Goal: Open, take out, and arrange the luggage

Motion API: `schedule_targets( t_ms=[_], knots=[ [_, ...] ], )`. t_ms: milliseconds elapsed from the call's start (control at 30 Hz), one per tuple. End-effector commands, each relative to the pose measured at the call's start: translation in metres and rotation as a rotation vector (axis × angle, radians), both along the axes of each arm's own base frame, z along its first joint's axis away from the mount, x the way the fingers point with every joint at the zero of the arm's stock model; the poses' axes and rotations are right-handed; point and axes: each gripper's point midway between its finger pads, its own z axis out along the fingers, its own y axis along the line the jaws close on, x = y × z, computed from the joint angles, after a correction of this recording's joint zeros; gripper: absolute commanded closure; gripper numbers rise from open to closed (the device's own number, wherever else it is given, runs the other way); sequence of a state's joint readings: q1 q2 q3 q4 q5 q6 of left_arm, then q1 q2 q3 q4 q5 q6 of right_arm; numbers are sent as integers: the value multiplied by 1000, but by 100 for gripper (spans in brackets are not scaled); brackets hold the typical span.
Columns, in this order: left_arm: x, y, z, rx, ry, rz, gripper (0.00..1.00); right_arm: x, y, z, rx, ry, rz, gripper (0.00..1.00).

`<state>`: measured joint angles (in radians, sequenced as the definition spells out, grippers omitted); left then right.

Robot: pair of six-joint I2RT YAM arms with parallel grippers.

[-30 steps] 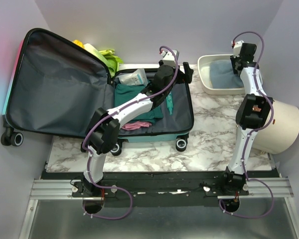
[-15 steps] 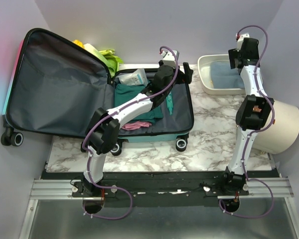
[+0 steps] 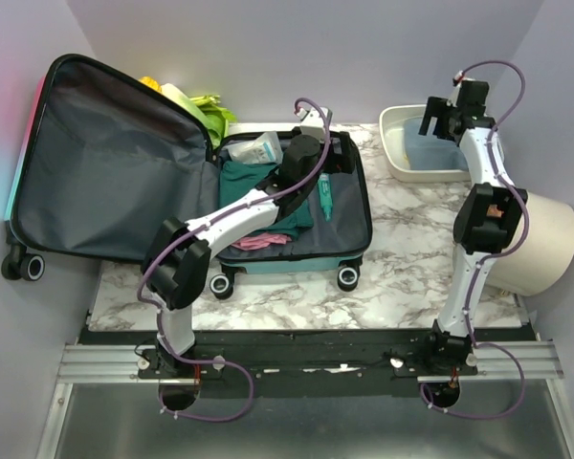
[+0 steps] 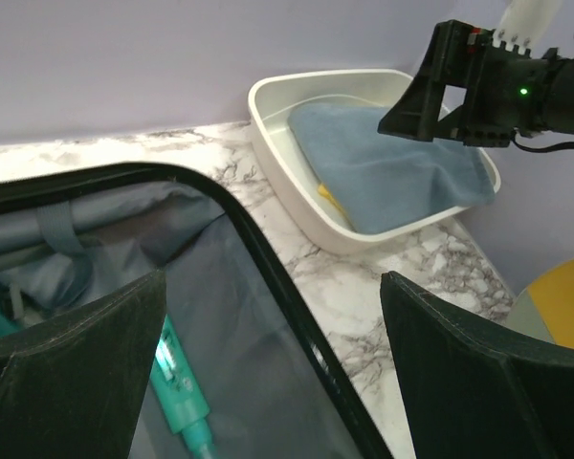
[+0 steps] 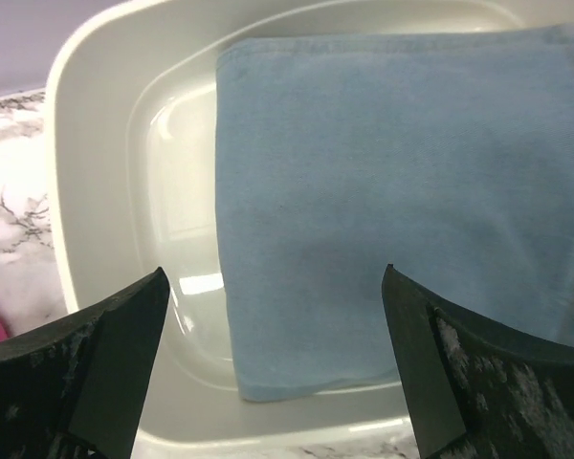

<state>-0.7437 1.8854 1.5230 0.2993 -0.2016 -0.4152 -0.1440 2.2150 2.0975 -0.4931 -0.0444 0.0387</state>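
Observation:
The luggage (image 3: 115, 172) lies open on the marble table, its grey-lined lid propped against the left wall. Its base half (image 3: 349, 229) holds teal clothes (image 3: 253, 186), a white packet (image 3: 258, 146), a pink item (image 3: 263, 241) and a teal tube (image 3: 323, 203). My left gripper (image 3: 342, 158) hangs open and empty above the base's right rim (image 4: 297, 316), with the tube (image 4: 177, 382) just inside. My right gripper (image 3: 437, 126) is open above the white tray (image 3: 394, 143). A folded blue cloth (image 5: 392, 172) lies flat in the tray, below the right gripper (image 5: 275, 273) and apart from its fingers.
A round beige bin (image 3: 545, 244) stands at the right edge beside the right arm. Yellow-green items (image 3: 196, 103) sit behind the lid at the back wall. A yellow thing (image 4: 330, 201) peeks from under the cloth. Bare marble (image 3: 411, 220) lies between luggage and tray.
My right gripper has opened and shifted left over the tray. My left arm has drawn slightly left over the luggage's base.

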Motion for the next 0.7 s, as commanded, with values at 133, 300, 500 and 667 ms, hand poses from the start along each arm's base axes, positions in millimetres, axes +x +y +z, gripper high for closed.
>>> schedule_targets(
  t_ms=[133,300,500,667],
  knots=[
    [-19,58,18,61,-20,147,1,3,3,-88,198,142,-34,0],
    [-20,83,9,85,39,223,1,7,5,-102,244,145,-41,0],
    [-31,109,-1,55,81,283,1,16,16,-34,161,-18,79,0],
    [-49,140,-4,59,127,353,1,-9,71,67,96,-222,289,0]
  ],
)
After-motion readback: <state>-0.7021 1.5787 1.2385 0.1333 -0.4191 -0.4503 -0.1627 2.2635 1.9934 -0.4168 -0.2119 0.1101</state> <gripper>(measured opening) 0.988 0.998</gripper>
